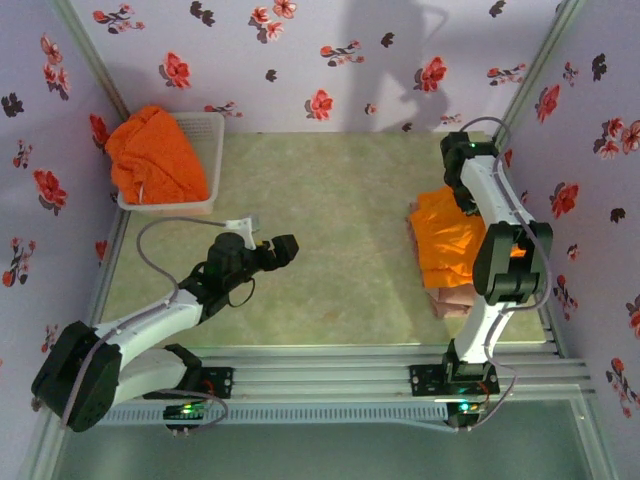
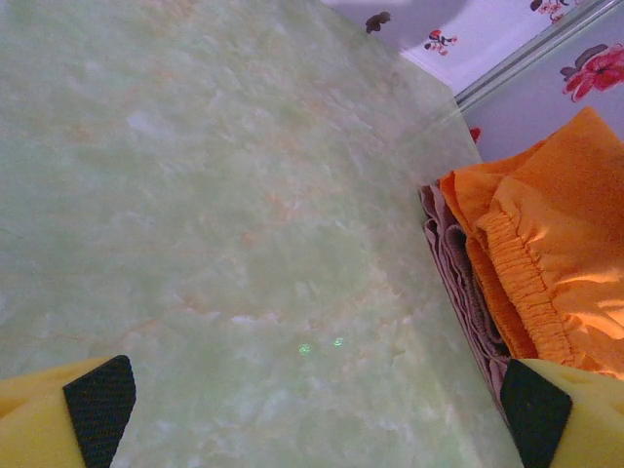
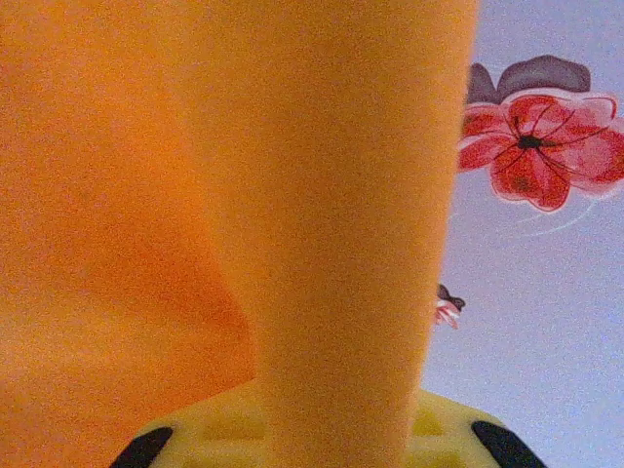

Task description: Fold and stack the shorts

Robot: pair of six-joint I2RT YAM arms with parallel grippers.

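Note:
One bright orange pair of shorts [image 1: 445,245] lies folded on the dusty pink-beige shorts [image 1: 455,303] at the table's right side. The left wrist view shows the same stack, orange [image 2: 556,244] over pink [image 2: 450,258]. The other orange shorts [image 1: 155,155] are heaped in the basket at the back left. My right gripper [image 1: 462,200] hangs at the far edge of the stack. Its pads sit slightly apart, and a fold of orange fabric [image 3: 331,195] stands between them, right up against the lens. My left gripper [image 1: 285,250] hovers open over bare table [image 2: 244,195], left of the stack.
A white mesh basket [image 1: 215,125] stands in the back left corner. Floral walls close in the green marbled table [image 1: 330,180] on three sides. A metal rail [image 1: 330,365] runs along the near edge by the arm bases.

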